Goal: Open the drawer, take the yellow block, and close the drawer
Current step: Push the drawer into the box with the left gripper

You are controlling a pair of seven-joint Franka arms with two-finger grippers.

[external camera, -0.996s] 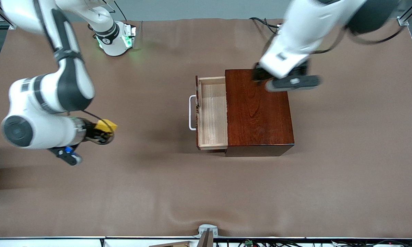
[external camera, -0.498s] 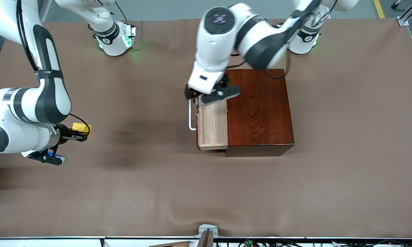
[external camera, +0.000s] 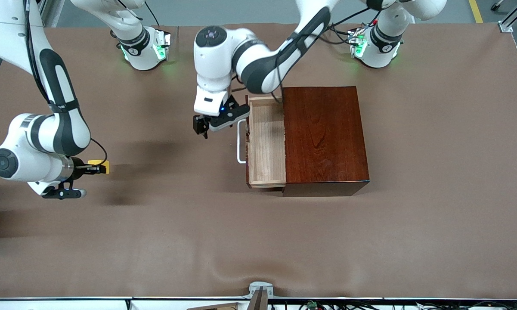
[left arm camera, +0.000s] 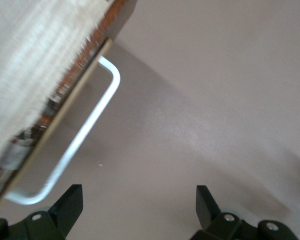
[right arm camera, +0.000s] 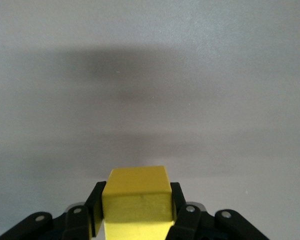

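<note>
The drawer (external camera: pixel 265 142) of the reddish-brown wooden box (external camera: pixel 325 137) stands pulled out and looks empty; its white handle (external camera: pixel 240 142) faces the right arm's end of the table. My left gripper (external camera: pixel 200 128) is open and empty over the table just in front of the handle. In the left wrist view the handle (left arm camera: pixel 85 135) shows beside my open left gripper (left arm camera: pixel 138 200), apart from it. My right gripper (external camera: pixel 95 168) is shut on the yellow block (external camera: pixel 100 165), low over the table toward the right arm's end. The right wrist view shows the block (right arm camera: pixel 137 197) between the fingers (right arm camera: pixel 96 205).
Brown table cloth (external camera: pixel 258 241) lies all round the box. The arm bases (external camera: pixel 144 47) stand along the table's edge farthest from the front camera. A small metal fitting (external camera: pixel 260 292) sits at the table's nearest edge.
My left arm swung from over the box to over the table in front of the drawer handle. My right gripper carried the yellow block farther toward the right arm's end and lower.
</note>
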